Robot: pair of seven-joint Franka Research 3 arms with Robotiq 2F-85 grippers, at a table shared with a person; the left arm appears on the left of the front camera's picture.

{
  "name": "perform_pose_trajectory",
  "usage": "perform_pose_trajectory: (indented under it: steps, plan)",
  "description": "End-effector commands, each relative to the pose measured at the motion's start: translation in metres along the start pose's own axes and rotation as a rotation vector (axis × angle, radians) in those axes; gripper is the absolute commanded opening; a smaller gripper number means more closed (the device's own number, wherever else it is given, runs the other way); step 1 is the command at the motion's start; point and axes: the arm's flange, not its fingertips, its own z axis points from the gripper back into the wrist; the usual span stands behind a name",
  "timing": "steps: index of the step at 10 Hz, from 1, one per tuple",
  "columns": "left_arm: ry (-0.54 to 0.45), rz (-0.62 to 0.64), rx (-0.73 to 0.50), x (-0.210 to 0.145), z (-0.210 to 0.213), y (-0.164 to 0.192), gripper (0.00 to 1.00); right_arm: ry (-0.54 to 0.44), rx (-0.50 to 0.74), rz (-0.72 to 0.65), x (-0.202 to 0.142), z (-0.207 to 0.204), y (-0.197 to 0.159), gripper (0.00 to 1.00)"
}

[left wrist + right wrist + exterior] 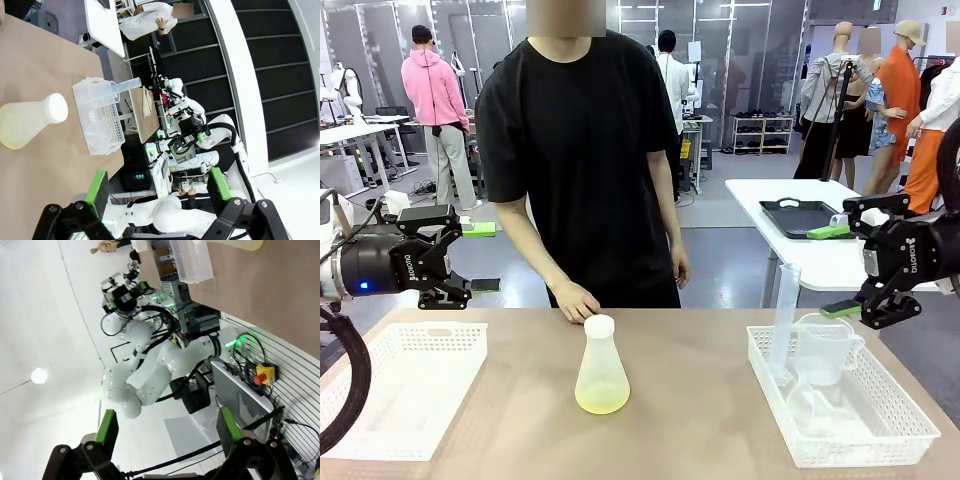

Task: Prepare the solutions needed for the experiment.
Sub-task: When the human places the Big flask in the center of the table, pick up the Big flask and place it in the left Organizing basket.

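Capped conical flask (pixel 600 360), pale yellow-green solutions (pixel 602 402) pooled in its base; left gripper (pixel 480 257) raised left of flask, jaws apart, empty; right gripper (pixel 835 271) raised right of flask, jaws apart, empty

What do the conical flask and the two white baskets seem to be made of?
Conical flask: likely frosted translucent plastic; yellow-green liquid shows dimly through it. Left basket and right basket: probably moulded white plastic, matte, with fine grid holes.
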Motion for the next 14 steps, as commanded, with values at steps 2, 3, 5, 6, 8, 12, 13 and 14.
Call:
perform_pose_trajectory:
  steps: [2, 3, 5, 6, 8, 12, 13, 14]
  plan:
    - [-0.012, 0.010, -0.028, -0.003, -0.002, -0.001, 1.00, -0.012, 0.037, 0.001, 0.000, 0.005, 0.001, 1.00]
    - [-0.012, 0.010, -0.028, -0.003, -0.002, -0.001, 1.00, -0.012, 0.037, 0.001, 0.000, 0.005, 0.001, 1.00]
    - [-0.012, 0.010, -0.028, -0.003, -0.002, -0.001, 1.00, -0.012, 0.037, 0.001, 0.000, 0.005, 0.001, 1.00]
    - [-0.012, 0.010, -0.028, -0.003, -0.002, -0.001, 1.00, -0.012, 0.037, 0.001, 0.000, 0.005, 0.001, 1.00]
    - [-0.012, 0.010, -0.028, -0.003, -0.002, -0.001, 1.00, -0.012, 0.037, 0.001, 0.000, 0.005, 0.001, 1.00]
    - [0.039, -0.012, -0.030, 0.021, -0.013, 0.012, 1.00, -0.012, 0.037, 0.001, 0.000, 0.005, 0.001, 1.00]
    - [0.086, -0.095, -0.061, 0.031, -0.019, 0.019, 1.00, -0.012, 0.037, 0.001, 0.000, 0.005, 0.001, 1.00]
    - [0.143, -0.224, -0.046, 0.038, -0.025, 0.027, 1.00, -0.012, 0.037, 0.001, 0.000, 0.005, 0.001, 1.00]
